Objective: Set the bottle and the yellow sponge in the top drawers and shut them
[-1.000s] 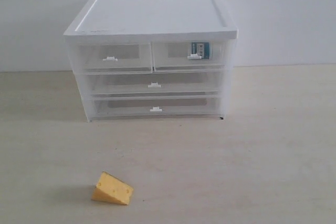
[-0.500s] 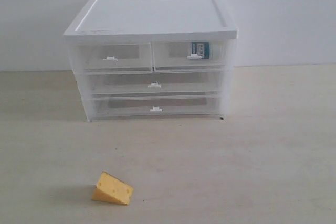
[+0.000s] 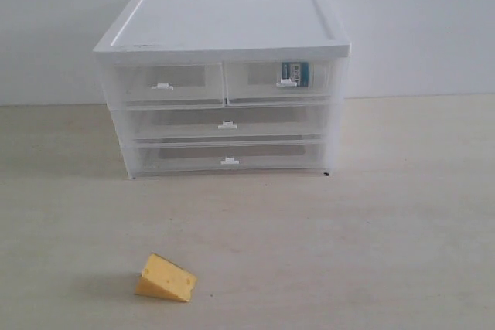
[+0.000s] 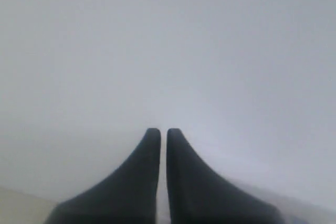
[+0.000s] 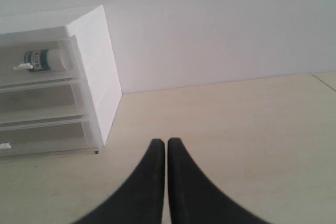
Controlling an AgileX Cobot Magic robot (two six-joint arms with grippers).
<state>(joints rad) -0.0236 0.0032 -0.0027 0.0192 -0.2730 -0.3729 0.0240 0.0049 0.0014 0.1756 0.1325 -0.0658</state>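
Observation:
The bottle (image 3: 295, 73) lies on its side inside the closed right top drawer (image 3: 263, 90); the right wrist view shows the bottle (image 5: 44, 59) through the clear front. The left top drawer (image 3: 166, 94) is closed and looks empty. The yellow sponge (image 3: 165, 277) rests on the table near the front, left of centre, well away from the cabinet. My left gripper (image 4: 163, 131) is shut, holds nothing and faces a plain white wall. My right gripper (image 5: 166, 142) is shut and empty above bare table, to the right of the cabinet. Neither arm appears in the exterior view.
The white-topped translucent cabinet (image 3: 224, 25) stands at the back against the wall, with two closed full-width drawers (image 3: 226, 133) under the top ones. Light wooden table (image 3: 387, 214) stretches in front of it and to both sides.

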